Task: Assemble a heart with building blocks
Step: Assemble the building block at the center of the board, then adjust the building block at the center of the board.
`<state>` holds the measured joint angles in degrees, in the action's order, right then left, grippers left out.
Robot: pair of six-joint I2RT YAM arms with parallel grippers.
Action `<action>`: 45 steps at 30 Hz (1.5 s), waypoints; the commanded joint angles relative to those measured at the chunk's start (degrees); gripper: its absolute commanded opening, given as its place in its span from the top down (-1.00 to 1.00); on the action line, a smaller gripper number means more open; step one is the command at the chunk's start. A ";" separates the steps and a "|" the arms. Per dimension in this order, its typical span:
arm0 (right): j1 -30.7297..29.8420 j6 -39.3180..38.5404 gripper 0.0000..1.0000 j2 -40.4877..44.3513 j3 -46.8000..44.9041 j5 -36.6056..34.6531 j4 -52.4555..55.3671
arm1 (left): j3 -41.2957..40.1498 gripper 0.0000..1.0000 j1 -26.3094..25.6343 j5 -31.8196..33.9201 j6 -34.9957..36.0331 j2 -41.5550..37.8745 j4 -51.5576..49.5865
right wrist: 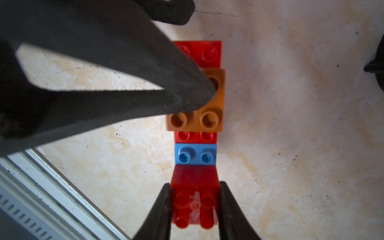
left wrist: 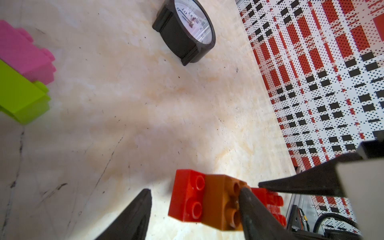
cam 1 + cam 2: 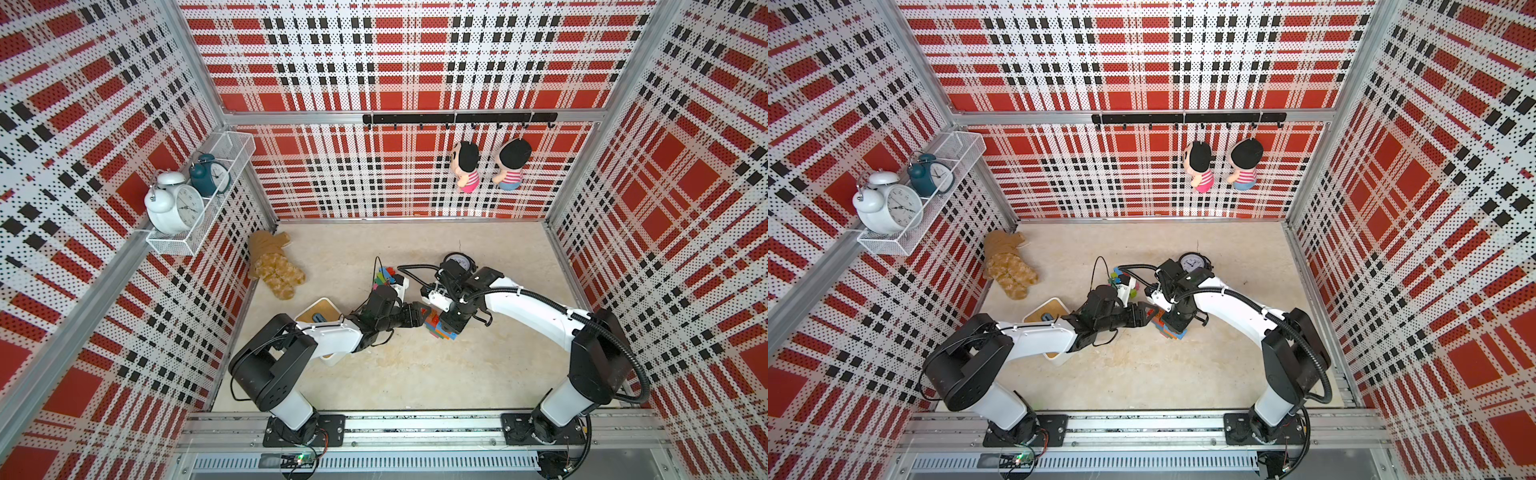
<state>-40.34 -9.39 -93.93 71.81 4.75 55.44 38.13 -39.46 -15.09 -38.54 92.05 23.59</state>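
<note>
1. Holding the stack [image 3: 440,326] steady, the right gripper [image 1: 195,185] is pinched on the red block [image 1: 195,199] at one end. Judged purpose: bracing the build while the other arm works on it.
2. The left gripper [image 2: 195,189] stands spread and grips nothing. One fingertip [image 2: 244,193] rests on the studs of the orange block [image 2: 220,199]. Judged purpose: pressing that block down to seat it.
3. The stack sits near the middle of the table [image 1: 291,104], between the two arms and nearer their bases than the clock [image 2: 187,31]. Whether its base touches the table cannot be told.
4. In the right wrist view the studs face the camera. The row runs red, orange, red, blue block [image 1: 195,154], red, in stepped levels. Judged state: a heart only partly built.
5. The pink block [image 2: 22,52] and green block [image 2: 18,93] lie touching each other, well apart from the stack, likely as stock.
6. Writing: the clock dial carries numerals, tilted and only partly legible. No brand or stud lettering can be read.
</note>
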 commanded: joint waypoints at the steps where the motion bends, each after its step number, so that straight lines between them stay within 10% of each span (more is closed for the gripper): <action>1: -1.41 -0.29 1.00 -5.17 -4.43 2.96 -0.60 | -0.25 -0.38 0.70 0.33 0.84 0.10 0.84; 10: -1.76 0.79 0.82 -3.46 -3.99 3.42 -1.75 | -0.07 -0.38 0.79 0.15 1.10 -0.02 0.88; 20: -1.43 3.62 -0.59 5.18 -1.49 5.61 -8.60 | 1.04 -0.39 0.70 0.94 1.62 -3.06 -0.45; 45: -0.89 6.63 -0.07 -3.54 -3.10 2.32 -13.78 | -10.24 -0.47 6.50 11.94 -0.22 -17.04 -3.02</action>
<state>-41.45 -2.35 -96.86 68.40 7.64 42.65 26.68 -33.28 -3.75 -39.51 75.59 20.97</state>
